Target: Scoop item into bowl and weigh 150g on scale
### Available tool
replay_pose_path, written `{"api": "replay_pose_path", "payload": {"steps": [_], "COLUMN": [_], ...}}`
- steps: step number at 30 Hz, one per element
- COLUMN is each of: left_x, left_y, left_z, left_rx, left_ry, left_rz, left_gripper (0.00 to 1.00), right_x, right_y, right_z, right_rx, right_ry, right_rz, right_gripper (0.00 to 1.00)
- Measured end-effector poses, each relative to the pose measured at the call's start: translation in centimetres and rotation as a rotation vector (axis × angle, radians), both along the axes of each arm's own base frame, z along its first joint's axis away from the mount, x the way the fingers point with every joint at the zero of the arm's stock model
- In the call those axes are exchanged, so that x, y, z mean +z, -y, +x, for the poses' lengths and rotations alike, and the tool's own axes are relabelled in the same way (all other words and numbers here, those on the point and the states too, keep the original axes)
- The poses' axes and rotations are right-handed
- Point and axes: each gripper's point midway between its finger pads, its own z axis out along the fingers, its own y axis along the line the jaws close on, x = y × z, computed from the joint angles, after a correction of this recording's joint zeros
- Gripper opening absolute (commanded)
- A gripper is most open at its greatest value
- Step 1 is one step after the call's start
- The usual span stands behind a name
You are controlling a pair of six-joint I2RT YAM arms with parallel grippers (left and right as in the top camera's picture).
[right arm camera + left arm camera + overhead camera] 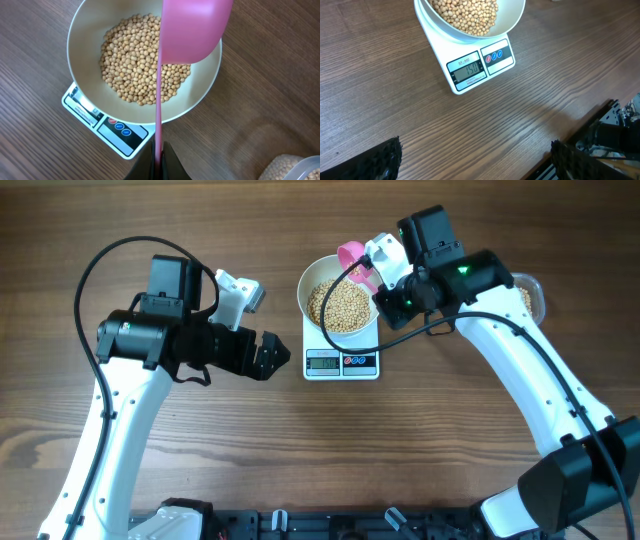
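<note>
The weighing looks all but done. The bowl sits on the scale near the middle of the bench, with a good heap of beans in it. In the left wrist view the display on the scale's 6 o'clock edge appears to read 150. Judging from that, what is left is to take the scoop away without tipping in more.

The right claw is clamped on the scoop's thin pink handle and holds the cup over the bowl's 2 o'clock rim. Whether any beans lie in the cup cannot be told. The right arm reaches in from the 4 o'clock side, past the tub at the bowl's 3 o'clock.

The left claw hangs at the scale's 9 o'clock, fingers wide apart and holding nothing, aimed toward the scale.
</note>
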Motion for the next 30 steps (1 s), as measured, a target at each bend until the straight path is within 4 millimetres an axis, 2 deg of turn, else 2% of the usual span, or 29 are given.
{"api": "replay_pose_path", "payload": {"steps": [14,20,30], "left_x": [0.0,0.0,0.0], "left_y": [0.0,0.0,0.0], "left_z": [0.0,0.0,0.0], "left_rx": [0.0,0.0,0.0], "left_ry": [0.0,0.0,0.0], "left_rz": [0.0,0.0,0.0], "left_gripper": [1.0,1.0,1.0], "right_x": [0.2,0.6,1.7], "right_y": [-0.4,-1.2,0.1], "right_z": [0.0,0.0,0.6], "right_rx": [-0.059,-0.07,-0.122], "right_ry": [-0.023,-0.043,-0.123], "right_rz": [0.05,0.125,0.317], "right_gripper": [0.04,0.04,0.04]}}
